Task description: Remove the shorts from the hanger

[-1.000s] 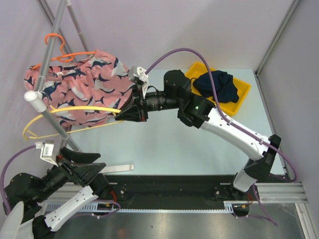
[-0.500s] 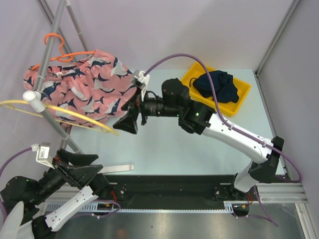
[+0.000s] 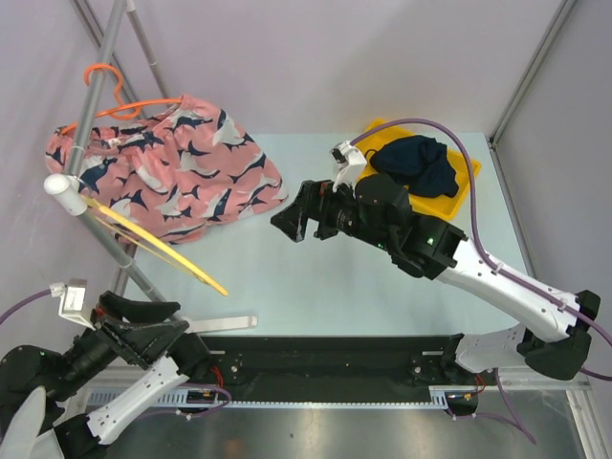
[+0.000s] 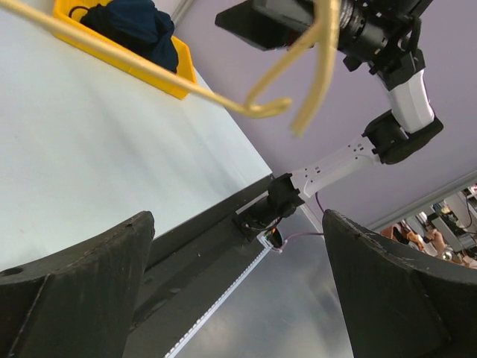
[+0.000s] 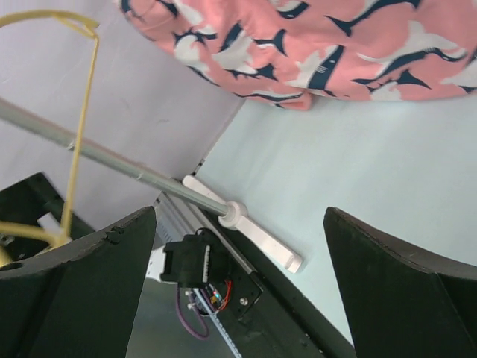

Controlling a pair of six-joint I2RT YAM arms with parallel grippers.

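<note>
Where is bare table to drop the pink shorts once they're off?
Bare table lies between the right gripper and the near edge, and at the back between pink shorts and bin. Crowded: the left, with rack and yellow hanger; the bin holds navy shorts.

top external: looking down on table (image 3: 316,277)
left wrist: facing yellow bin (image 4: 63,9), low
right wrist: facing pink shorts (image 5: 313,45)
shared: catching yellow hanger (image 3: 196,271)

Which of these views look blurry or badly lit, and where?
Top external: evenly lit, sharp, faint shadows only. Left wrist: the thin yellow curved hanger close to the lens is blurred. Right wrist: the black fingers are near-featureless, detail lost; the pink shark-print fabric shorts are crisp.
</note>
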